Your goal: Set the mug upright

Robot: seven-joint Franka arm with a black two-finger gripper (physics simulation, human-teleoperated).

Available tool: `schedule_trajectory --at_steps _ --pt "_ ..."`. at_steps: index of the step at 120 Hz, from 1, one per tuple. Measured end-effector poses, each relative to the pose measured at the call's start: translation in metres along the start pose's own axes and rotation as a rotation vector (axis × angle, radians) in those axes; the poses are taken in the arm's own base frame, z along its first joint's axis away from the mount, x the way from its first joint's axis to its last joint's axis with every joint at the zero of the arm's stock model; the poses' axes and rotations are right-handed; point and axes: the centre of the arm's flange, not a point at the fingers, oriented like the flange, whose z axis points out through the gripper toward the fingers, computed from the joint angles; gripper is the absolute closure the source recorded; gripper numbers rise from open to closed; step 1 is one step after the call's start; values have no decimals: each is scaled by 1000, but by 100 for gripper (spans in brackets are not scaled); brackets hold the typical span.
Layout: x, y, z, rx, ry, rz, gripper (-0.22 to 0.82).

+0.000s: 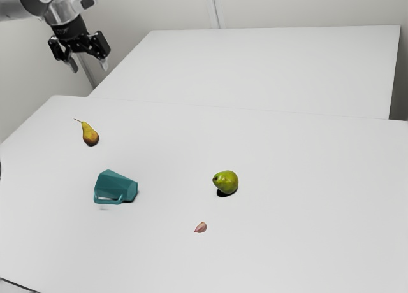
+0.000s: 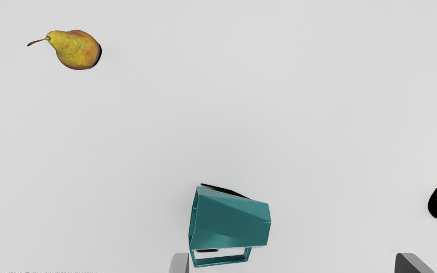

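A teal faceted mug (image 1: 116, 187) lies on its side on the white table, its mouth toward the exterior view's left and its handle low on the side. High above the table, at the exterior view's upper left, hangs the gripper (image 1: 88, 65), well apart from the mug. In the wrist view the mug (image 2: 230, 220) shows its mouth edge and rectangular handle, close to one fingertip in the picture but far below it. The gripper (image 2: 292, 263) is open, its two fingertips wide apart with nothing held.
A yellow-brown pear (image 1: 90, 135) lies beyond the mug, near the table's far left part in the exterior view. A green pear (image 1: 226, 181) sits to the exterior view's right of the mug, and a small pinkish clove (image 1: 201, 227) lies nearer. Another white surface (image 1: 255, 70) stands behind.
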Motion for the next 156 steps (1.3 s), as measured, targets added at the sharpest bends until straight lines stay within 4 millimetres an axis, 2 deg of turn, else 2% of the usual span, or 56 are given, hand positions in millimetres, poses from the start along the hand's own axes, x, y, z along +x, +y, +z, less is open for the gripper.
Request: schedule_trajectory --at_steps 19,28,32,39,46,53,66,74,90,100,111,118,133,147,156 --pt "-14 12 -2 -58 -48 29 1" --pt "-24 2 -6 -76 -53 21 1" --pt "-30 -6 -1 -94 -65 9 2" --pt "-38 -26 31 -163 -118 -28 2" --pt "-45 -55 80 -249 -181 -85 2" --pt "-56 -92 125 -331 -218 -157 2" --pt "-80 -173 186 -453 -213 -312 2" --pt "-92 -201 224 -520 -203 -374 1" --pt "-89 -205 295 -619 -191 -388 2" --pt "-91 -206 321 -674 -161 -382 2" --pt "-108 -207 343 -759 -128 -395 2" --pt "-117 -209 348 -809 -97 -396 2" --pt "-129 -208 347 -885 -30 -347 2" --pt "-139 -199 351 -931 0 -293 2" --pt "-138 -190 351 -948 23 -251 2"
